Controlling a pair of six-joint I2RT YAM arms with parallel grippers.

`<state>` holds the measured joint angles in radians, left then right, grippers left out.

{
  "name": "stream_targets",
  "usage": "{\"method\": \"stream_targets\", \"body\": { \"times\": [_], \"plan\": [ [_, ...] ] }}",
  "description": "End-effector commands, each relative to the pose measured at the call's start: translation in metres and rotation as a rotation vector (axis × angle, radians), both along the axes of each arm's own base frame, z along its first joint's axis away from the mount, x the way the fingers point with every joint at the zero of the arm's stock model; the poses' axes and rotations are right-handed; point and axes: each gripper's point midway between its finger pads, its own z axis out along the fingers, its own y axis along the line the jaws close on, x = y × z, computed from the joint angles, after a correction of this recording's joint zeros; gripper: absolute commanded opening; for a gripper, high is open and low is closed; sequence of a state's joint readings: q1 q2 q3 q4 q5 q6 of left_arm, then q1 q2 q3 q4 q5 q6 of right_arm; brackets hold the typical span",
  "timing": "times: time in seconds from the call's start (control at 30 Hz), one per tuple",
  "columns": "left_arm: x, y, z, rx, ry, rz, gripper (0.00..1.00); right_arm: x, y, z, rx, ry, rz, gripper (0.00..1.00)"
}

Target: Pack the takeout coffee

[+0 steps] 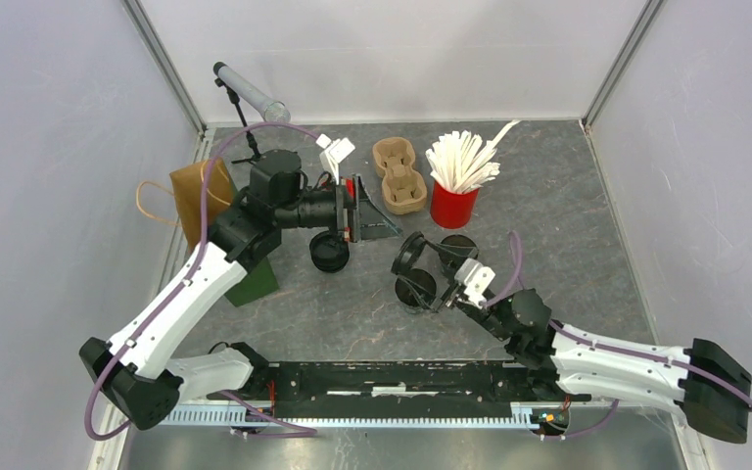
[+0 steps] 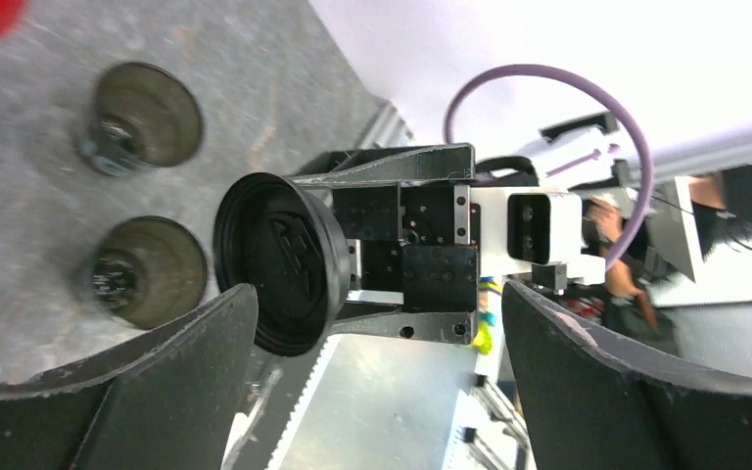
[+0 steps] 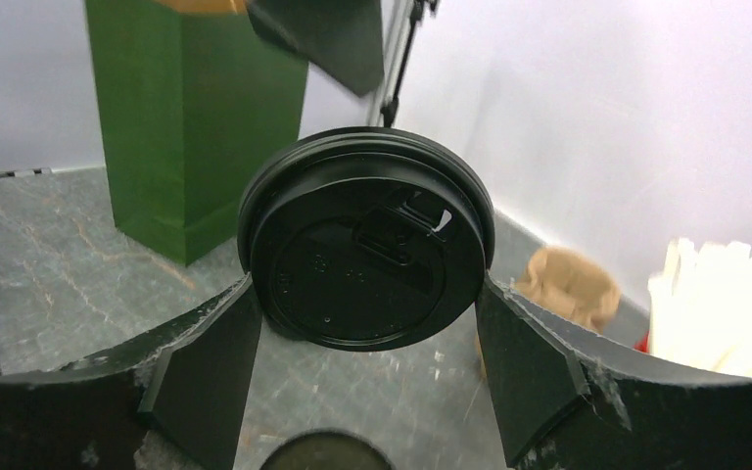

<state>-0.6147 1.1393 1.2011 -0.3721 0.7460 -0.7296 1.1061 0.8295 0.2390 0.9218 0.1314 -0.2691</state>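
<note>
A black coffee lid (image 3: 365,240) stands on edge between my right gripper's (image 3: 365,294) fingers, which press on its rim at both sides. From above, that right gripper (image 1: 416,264) holds the lid (image 1: 409,253) over the middle of the table. Two open black cups (image 1: 419,289) (image 1: 458,245) stand beside it, and a stack of black lids sits by the left arm. My left gripper (image 1: 367,211) hangs open and empty, facing the lid (image 2: 279,259) from the left. The left gripper (image 2: 377,294) has its fingers wide apart.
A pulp cup carrier (image 1: 399,174) lies at the back centre, next to a red cup of white stirrers (image 1: 455,191). A paper bag (image 1: 201,196), green outside and brown inside, stands at the left. A microphone stand (image 1: 250,98) is at the back left.
</note>
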Motion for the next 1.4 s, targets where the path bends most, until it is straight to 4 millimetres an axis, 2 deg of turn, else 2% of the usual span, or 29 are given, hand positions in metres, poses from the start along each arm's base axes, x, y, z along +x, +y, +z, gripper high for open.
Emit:
{"method": "stream_targets", "body": {
  "times": [0.0, 0.13, 0.17, 0.27, 0.43, 0.67, 0.83, 0.9, 1.1, 1.37],
  "plan": [
    [0.027, 0.02, -0.004, 0.159, -0.134, 0.145, 1.0, 0.014, -0.013, -0.031, -0.055, 0.312, -0.113, 0.77],
    [0.057, 0.054, -0.031, 0.32, -0.145, 0.358, 1.0, 0.025, -0.034, -0.039, -0.177, 0.504, -0.28, 0.83],
    [0.063, 0.063, -0.04, 0.343, -0.128, 0.4, 1.0, 0.024, -0.041, -0.047, -0.245, 0.539, -0.314, 0.84],
    [0.068, 0.08, -0.058, 0.336, -0.08, 0.461, 1.0, 0.021, -0.047, -0.042, -0.379, 0.597, -0.348, 0.84],
    [0.051, 0.089, -0.086, 0.284, -0.044, 0.409, 1.0, 0.016, -0.052, -0.049, -0.582, 0.683, -0.386, 0.84],
    [0.017, 0.106, -0.105, 0.305, -0.094, 0.384, 1.0, 0.006, -0.04, -0.075, -0.803, 0.75, -0.315, 0.85],
    [-0.003, 0.11, -0.112, 0.285, -0.176, 0.331, 1.0, 0.006, -0.034, -0.09, -0.924, 0.789, -0.294, 0.86],
    [-0.008, 0.107, -0.107, 0.258, -0.191, 0.299, 1.0, 0.007, -0.031, -0.094, -0.948, 0.809, -0.29, 0.86],
    [-0.009, 0.112, -0.096, 0.247, -0.253, 0.324, 1.0, 0.007, -0.016, -0.105, -0.969, 0.869, -0.225, 0.86],
    [-0.018, 0.122, -0.078, 0.196, -0.345, 0.379, 1.0, 0.009, -0.01, -0.118, -1.062, 0.919, -0.213, 0.85]
  ]
}}
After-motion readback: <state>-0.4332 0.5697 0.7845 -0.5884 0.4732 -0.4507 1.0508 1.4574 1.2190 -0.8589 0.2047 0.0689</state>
